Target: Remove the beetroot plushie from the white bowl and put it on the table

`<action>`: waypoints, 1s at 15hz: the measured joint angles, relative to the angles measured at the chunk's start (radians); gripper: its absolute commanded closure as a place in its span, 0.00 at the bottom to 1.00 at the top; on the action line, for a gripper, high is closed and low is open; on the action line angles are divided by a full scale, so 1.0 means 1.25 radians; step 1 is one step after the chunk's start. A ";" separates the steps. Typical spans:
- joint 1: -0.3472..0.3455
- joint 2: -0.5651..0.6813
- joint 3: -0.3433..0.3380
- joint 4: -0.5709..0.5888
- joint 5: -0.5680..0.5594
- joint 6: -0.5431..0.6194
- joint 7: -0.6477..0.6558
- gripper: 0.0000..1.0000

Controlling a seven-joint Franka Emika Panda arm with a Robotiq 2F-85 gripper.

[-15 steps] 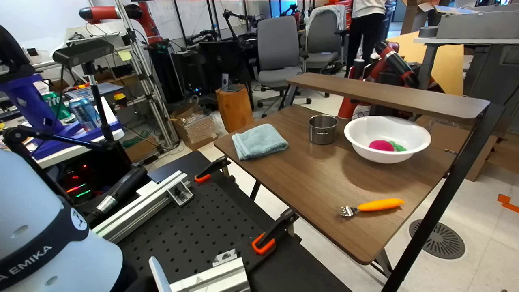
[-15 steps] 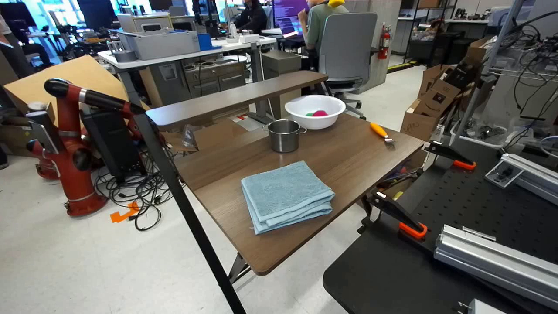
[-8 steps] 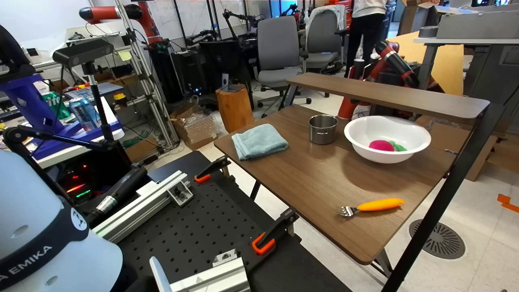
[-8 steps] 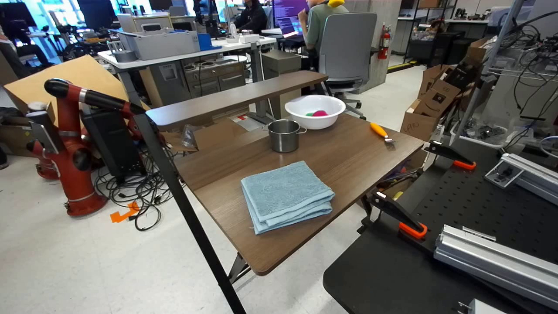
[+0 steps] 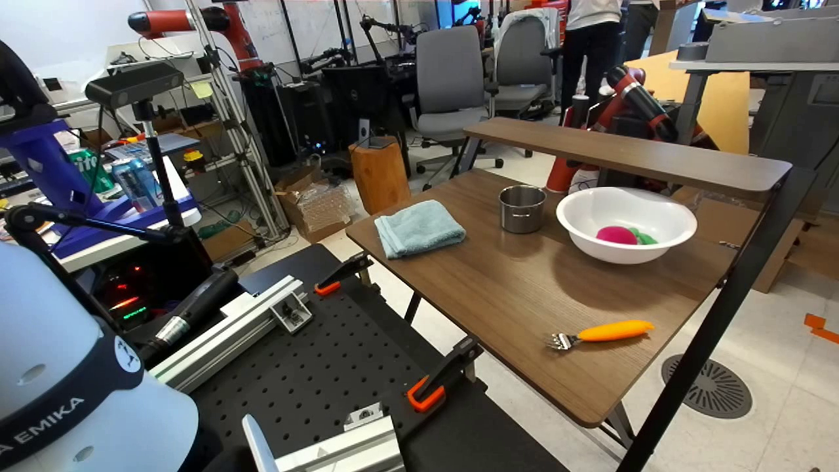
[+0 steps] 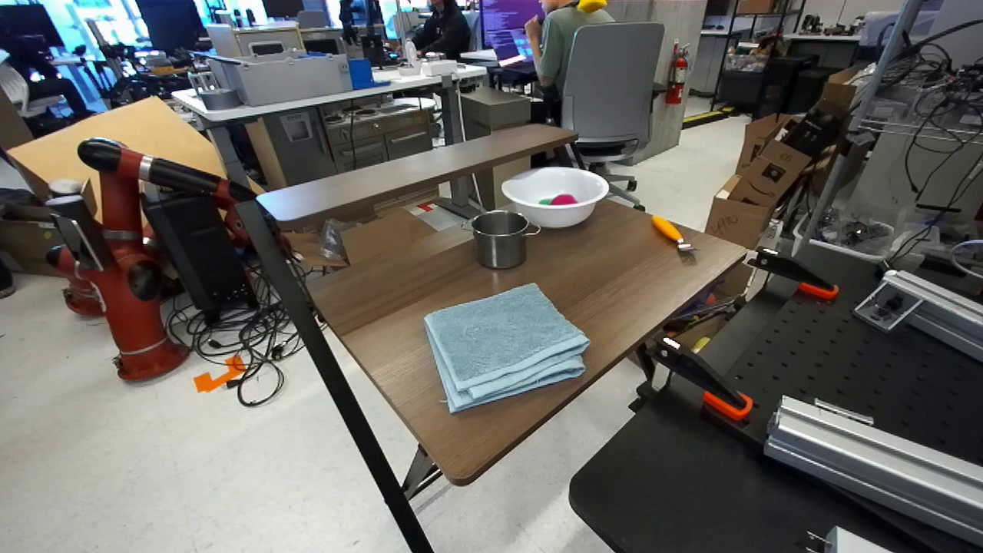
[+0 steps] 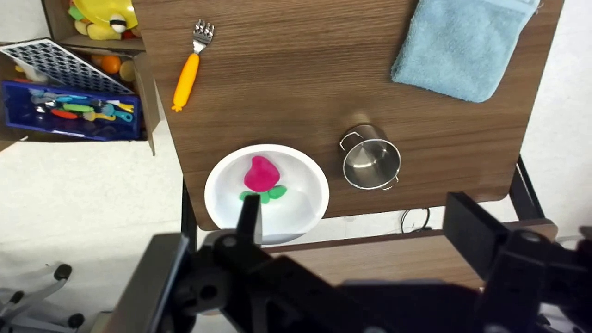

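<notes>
I'm getting my bearings from the white-topped desk point(image 6: 407, 81), up in both exterior views. In an exterior view, bright windows point(image 6: 81, 11) glare away to its left; off its right, there's a grey office chair point(image 6: 612, 84), then a concrete pillar point(image 6: 677, 127). And here, in an exterior view, I see a pair of grey chairs point(image 5: 451, 72) left of that desk, a scribbled whiteboard point(image 5: 314, 23) farther left. Nearer the lens than the desk, a round grate point(image 5: 718, 390) sits in the pale tiled floor point(image 5: 786, 373).
</notes>
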 measured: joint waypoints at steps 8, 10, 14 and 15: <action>-0.021 0.353 -0.032 0.239 0.160 0.018 -0.057 0.00; -0.034 0.430 -0.029 0.297 0.180 0.016 -0.059 0.00; -0.066 0.566 -0.015 0.403 0.188 0.013 -0.057 0.00; -0.073 0.595 -0.012 0.428 0.188 0.011 -0.056 0.00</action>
